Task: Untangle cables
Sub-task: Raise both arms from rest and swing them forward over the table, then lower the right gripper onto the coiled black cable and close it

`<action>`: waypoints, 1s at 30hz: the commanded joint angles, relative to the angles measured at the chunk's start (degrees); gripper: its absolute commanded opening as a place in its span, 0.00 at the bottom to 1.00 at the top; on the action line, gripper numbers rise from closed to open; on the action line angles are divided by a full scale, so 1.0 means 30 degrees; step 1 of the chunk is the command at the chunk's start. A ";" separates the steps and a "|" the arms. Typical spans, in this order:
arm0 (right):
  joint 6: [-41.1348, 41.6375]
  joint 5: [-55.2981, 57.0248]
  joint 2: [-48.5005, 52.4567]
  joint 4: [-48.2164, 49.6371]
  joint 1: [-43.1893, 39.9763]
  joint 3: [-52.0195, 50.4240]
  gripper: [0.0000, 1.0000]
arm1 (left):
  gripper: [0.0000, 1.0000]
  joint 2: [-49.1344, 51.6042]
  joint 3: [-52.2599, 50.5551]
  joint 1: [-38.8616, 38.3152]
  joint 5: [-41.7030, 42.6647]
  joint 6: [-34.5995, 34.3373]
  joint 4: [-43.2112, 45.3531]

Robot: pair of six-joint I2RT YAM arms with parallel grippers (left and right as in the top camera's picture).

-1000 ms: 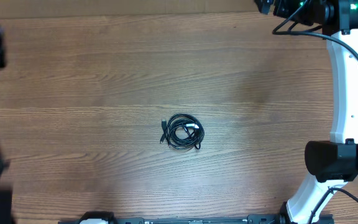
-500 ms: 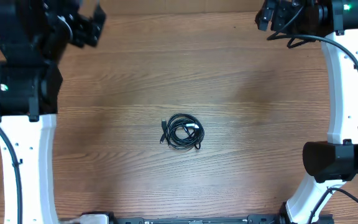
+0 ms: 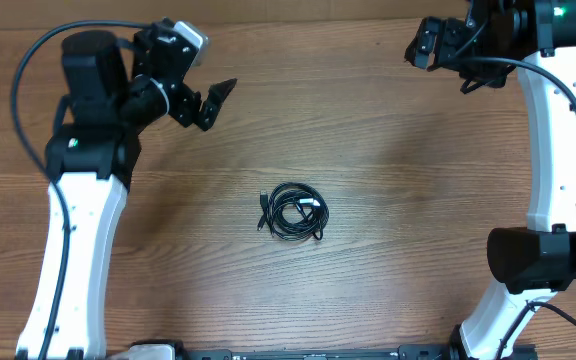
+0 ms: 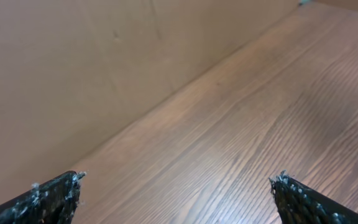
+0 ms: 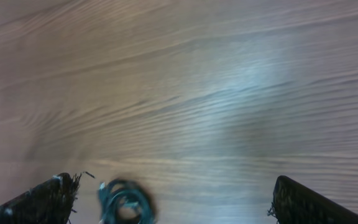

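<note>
The cables (image 3: 294, 211) lie as one small coiled black bundle in the middle of the wooden table, with plug ends sticking out at its left side. The bundle also shows blurred at the bottom left of the right wrist view (image 5: 126, 202). My left gripper (image 3: 213, 102) is open and empty, high at the far left of the table, well away from the bundle. My right gripper (image 3: 420, 45) is open and empty at the far right corner. The left wrist view shows only bare wood and a tan wall between its fingertips (image 4: 55, 193).
The wooden table (image 3: 418, 200) runs in all directions around the bundle. A tan wall (image 4: 73, 62) stands along the far edge. The white arm columns stand at the left (image 3: 73, 250) and right (image 3: 558, 150) sides.
The left arm has swung in from the far left and now reaches over the upper left of the table. The right gripper has moved slightly down. The bundle has not moved.
</note>
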 commanded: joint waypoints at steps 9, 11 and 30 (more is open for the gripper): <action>0.0073 -0.3781 -0.0525 -0.2433 0.1654 -0.2936 1.00 | 1.00 0.1960 -0.0240 -0.0066 0.0321 -0.5588 0.4787; 0.0073 -0.1821 -0.0525 -0.3096 0.2667 -0.3242 1.00 | 0.99 0.1960 -0.0226 0.0015 -0.0984 -0.6062 0.4648; 0.1151 0.1727 -0.0517 -0.0007 0.9770 -1.2961 1.00 | 1.00 0.1960 -0.0226 0.0000 -0.2710 -0.6047 0.3592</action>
